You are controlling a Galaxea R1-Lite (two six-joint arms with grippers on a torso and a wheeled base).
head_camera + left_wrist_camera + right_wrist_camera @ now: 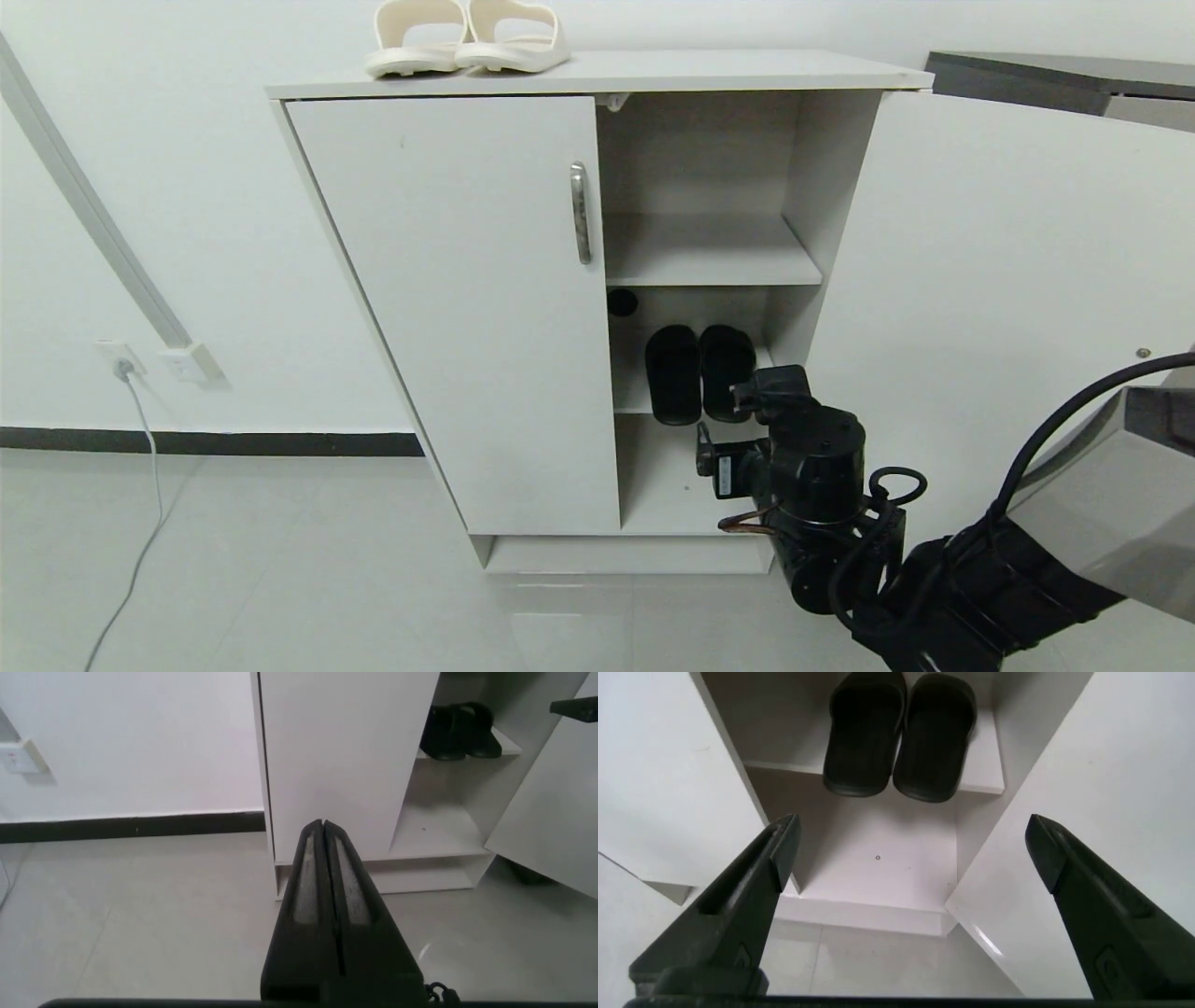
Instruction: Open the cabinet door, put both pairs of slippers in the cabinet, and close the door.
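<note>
Faces a white cabinet (747, 67) with the left door (448, 308) shut and the right door (1008, 280) swung wide open. Shows a metal handle (581, 213) upright at the shut door's inner edge.

Finds the black slippers (700, 373) side by side, touching, on the middle shelf (630, 397) of the open right half, near that shelf's front edge. Finds the cream slippers (467, 37) on the cabinet top, side by side at its front edge, toward the left corner. Leaves the upper shelf (709, 252) and the bottom compartment (663, 485) bare.

Holds the right gripper (910, 831) spread wide with nothing between its fingers, low before the open half, just in front of the middle shelf and below the black pair, apart from it. Holds the left gripper (322, 826) pressed shut on nothing, fingers flat together, low over the floor tiles (280, 579), pointing at the base of the shut left door, well apart from it.

Has a wall socket (119, 359) on the wall left of the cabinet, with a grey cable (149, 485) hanging from it to the floor.
</note>
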